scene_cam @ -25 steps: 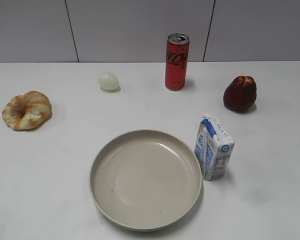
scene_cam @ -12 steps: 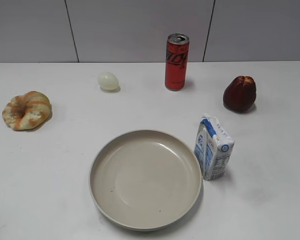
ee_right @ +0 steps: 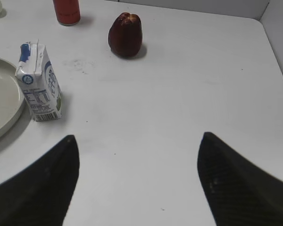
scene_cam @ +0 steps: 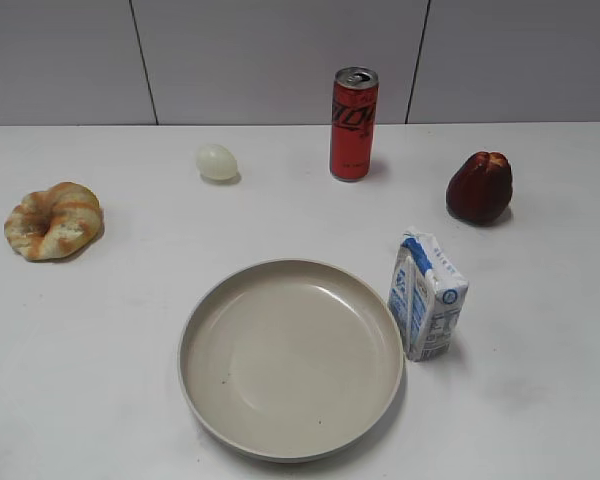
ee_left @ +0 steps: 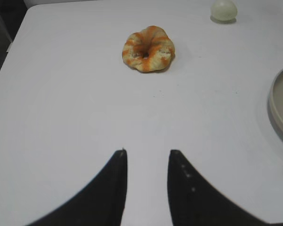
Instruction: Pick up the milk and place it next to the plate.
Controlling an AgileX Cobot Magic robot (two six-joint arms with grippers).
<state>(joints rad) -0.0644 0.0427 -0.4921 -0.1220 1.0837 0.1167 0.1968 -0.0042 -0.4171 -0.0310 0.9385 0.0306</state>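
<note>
Exterior view: milk [scene_cam: 427, 294] unmoved, upright beside plate [scene_cam: 210, 310] | left gripper [ee_left: 146, 157] narrow | right gripper [ee_right: 137, 141] wide

Stood upright at table [scene_cam: 100, 330] rear: red can [scene_cam: 354, 124]. Lay left of can: pale egg [scene_cam: 217, 162]. Sat near left edge: glazed pastry ring [scene_cam: 53, 220]. Rested at right: dark red fruit [scene_cam: 480, 187].

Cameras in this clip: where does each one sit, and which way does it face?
Exterior: raised at the table's front, slanting down at the plate and milk; no arm shows.
Left wrist: behind the left gripper, facing the bread ring; dark fingers show.
Right wrist: behind the wide-open right gripper, facing the milk and red fruit.
All three show the plate.
</note>
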